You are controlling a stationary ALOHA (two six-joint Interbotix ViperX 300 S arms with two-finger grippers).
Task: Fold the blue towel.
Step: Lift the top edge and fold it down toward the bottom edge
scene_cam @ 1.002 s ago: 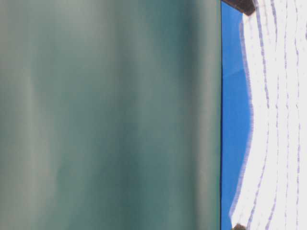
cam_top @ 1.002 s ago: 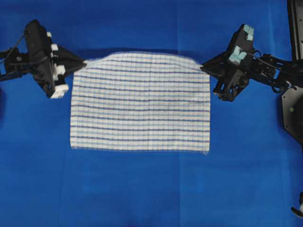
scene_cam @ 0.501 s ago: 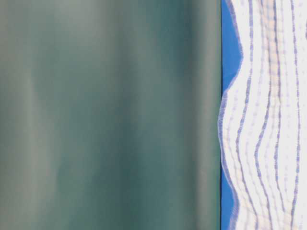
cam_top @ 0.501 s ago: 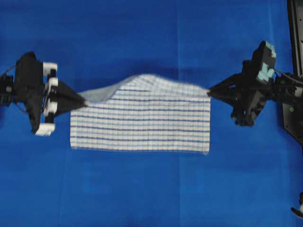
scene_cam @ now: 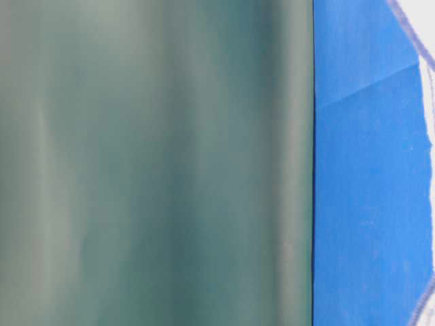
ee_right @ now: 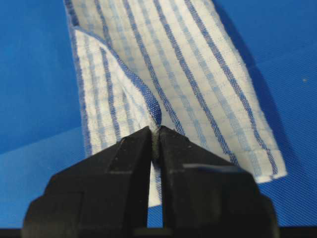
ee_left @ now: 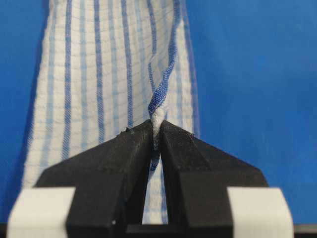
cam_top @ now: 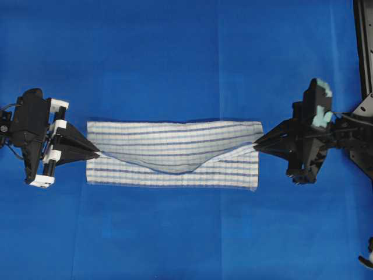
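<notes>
The blue towel (cam_top: 172, 153), white with thin blue stripes, lies as a long low band across the middle of the table, its top layer sagging toward the front edge in the middle. My left gripper (cam_top: 97, 155) is shut on the towel's left corner (ee_left: 157, 119). At the other end my right gripper (cam_top: 254, 145) is shut on the right corner (ee_right: 155, 130). Both corners are held a little above the lower layer. In the table-level view only the towel's edge (scene_cam: 428, 146) shows at the far right.
The plain blue table covering (cam_top: 186, 233) spreads all round. A black frame (cam_top: 363, 41) runs along the right edge. A blurred green surface (scene_cam: 156, 163) fills most of the table-level view.
Both grippers have carried the towel's far corners toward the near edge, folding the far half over the near half. The visible cloth has shrunk from a broad rectangle to a narrow band.
</notes>
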